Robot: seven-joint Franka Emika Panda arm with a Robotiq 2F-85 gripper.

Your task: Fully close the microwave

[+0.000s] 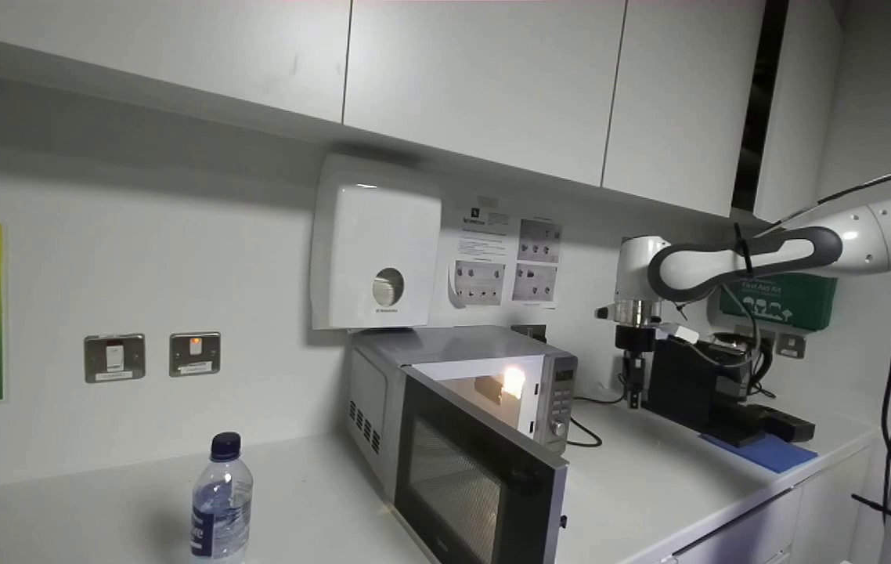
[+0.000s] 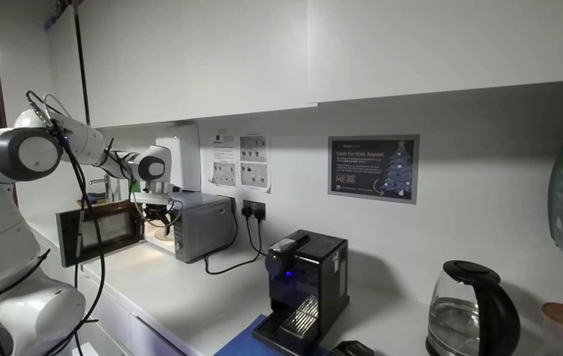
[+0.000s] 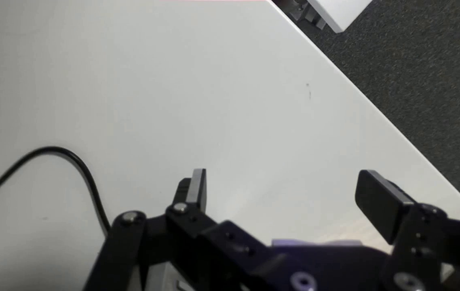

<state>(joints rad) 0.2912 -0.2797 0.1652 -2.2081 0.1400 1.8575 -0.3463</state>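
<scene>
The silver-grey microwave [image 1: 453,345] stands on the counter against the wall, lit inside. Its dark glass door [image 1: 465,486] is swung far out from the body, over the counter's front; the door [image 2: 106,230] shows its inner side in an exterior view. My gripper [image 1: 633,399] points down above the counter, on the control-panel side of the microwave, apart from the door. In an exterior view the gripper [image 2: 163,217] overlaps the microwave's front corner. The wrist view has my gripper [image 3: 283,182] open, its fingers wide apart with only bare counter beyond; the microwave is not clearly visible there.
A water bottle [image 1: 222,501] stands on the hinge side of the microwave. The black coffee machine [image 2: 308,287] and kettle [image 2: 469,311] are farther along. A black cable [image 3: 68,153] lies on the counter. The counter's front edge [image 3: 359,91] drops to carpet. A white dispenser [image 1: 375,243] hangs above.
</scene>
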